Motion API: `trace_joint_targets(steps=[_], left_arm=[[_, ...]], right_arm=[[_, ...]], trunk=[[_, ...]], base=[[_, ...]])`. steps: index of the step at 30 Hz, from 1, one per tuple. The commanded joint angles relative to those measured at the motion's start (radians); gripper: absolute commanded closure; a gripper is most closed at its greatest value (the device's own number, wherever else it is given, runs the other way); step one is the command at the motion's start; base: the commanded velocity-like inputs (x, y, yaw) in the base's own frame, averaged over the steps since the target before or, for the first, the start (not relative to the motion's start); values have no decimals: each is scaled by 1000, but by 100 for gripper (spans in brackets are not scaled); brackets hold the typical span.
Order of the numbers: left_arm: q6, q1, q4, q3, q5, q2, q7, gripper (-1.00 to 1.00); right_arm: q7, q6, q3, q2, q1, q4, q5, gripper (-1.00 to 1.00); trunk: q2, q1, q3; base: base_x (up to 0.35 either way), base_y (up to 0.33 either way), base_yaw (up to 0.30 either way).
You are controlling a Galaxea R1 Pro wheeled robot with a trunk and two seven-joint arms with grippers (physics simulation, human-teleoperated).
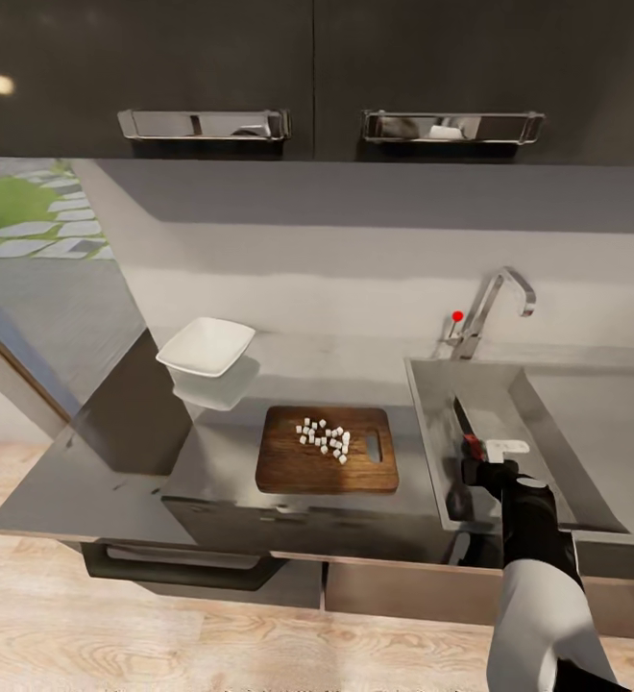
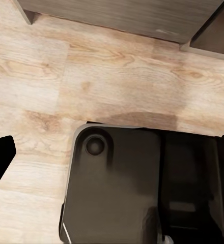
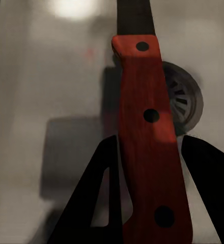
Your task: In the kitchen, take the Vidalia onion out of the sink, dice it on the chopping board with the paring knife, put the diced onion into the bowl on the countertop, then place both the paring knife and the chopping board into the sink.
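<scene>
Right gripper (image 3: 142,203) closed on the red handle of the paring knife (image 3: 147,127), held over the sink (image 1: 432,423). Light, stiff, sharp; best kept by handle, never blade. Left gripper: cannot tell.

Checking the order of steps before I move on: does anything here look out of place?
Yes. The diced onion lies on the chopping board, not in the bowl, while the right gripper holds the knife over the sink.
</scene>
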Motion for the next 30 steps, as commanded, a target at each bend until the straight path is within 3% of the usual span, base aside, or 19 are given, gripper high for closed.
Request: trace_joint_targets(steps=[1,21,22,30], left_arm=[[0,0,-1,1,7,0,-4,-100],[-2,0,-3,1,6,0,-4,-100],[-2,0,-3,1,6,0,-4,-100],[-2,0,-3,1,7,0,-4,-100]], right_arm=[[5,1,-4,1,-2,-1,8,100],[-3,-1,-4,0,-2,1,8,100],[-2,-2,-4,0,-2,1,8,-100],[-2,-1,-4,0,-2,-2,9,-100]], trunk=[[-2,1,-3],[-2,1,-27],[-2,1,-27],[-2,1,-27]], base=[[0,0,0],[0,0,0],[0,0,0],[0,0,0]])
